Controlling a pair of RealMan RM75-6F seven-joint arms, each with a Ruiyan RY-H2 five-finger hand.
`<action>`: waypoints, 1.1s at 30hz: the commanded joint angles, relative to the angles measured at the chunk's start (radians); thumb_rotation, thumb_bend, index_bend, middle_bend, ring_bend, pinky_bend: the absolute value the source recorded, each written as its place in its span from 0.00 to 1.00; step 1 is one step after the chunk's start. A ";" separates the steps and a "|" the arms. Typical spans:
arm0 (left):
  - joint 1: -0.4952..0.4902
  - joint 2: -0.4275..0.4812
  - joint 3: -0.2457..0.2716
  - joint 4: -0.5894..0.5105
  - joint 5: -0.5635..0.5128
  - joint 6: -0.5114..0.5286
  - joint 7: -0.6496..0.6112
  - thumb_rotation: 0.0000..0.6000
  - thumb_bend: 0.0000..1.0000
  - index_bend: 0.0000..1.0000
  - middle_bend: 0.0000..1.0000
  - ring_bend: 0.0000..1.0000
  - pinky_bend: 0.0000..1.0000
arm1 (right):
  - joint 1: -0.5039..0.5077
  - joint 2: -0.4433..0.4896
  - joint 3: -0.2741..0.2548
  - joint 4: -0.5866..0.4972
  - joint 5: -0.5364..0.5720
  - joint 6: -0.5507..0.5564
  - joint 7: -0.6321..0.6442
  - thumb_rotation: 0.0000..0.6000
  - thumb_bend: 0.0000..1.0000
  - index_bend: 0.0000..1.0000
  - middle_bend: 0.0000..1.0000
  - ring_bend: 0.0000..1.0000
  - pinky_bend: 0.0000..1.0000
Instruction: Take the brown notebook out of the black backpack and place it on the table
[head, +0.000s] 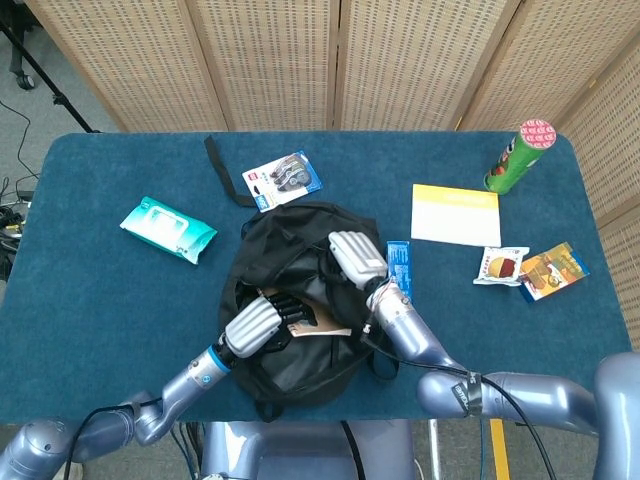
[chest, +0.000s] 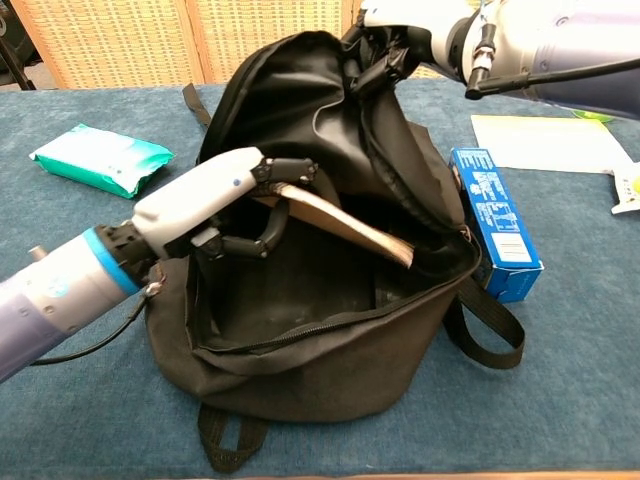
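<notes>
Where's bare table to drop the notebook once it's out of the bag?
Best bet: the near-left patch, below the wipes pack and left of the black backpack, beside the left hand gripping the brown notebook. Also free: front-right, below the snack packets. Crowded: right side around the yellow envelope and blue box.

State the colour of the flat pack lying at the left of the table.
The pack is teal green with a white label, clearest in the head view.
</notes>
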 joint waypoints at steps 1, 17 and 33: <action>0.014 0.011 0.008 -0.013 0.009 0.025 -0.018 1.00 1.00 0.76 0.54 0.35 0.39 | -0.003 -0.016 0.006 0.027 0.019 0.017 -0.008 1.00 0.72 0.70 0.67 0.55 0.59; 0.038 0.184 -0.001 -0.224 0.014 0.111 -0.177 1.00 1.00 0.77 0.54 0.35 0.39 | -0.044 -0.015 -0.010 0.111 0.027 0.011 -0.014 1.00 0.72 0.70 0.67 0.55 0.59; 0.051 0.281 -0.063 -0.458 0.019 0.192 -0.285 1.00 1.00 0.77 0.54 0.35 0.39 | -0.079 -0.026 -0.036 0.138 -0.003 -0.042 0.014 1.00 0.72 0.70 0.67 0.55 0.59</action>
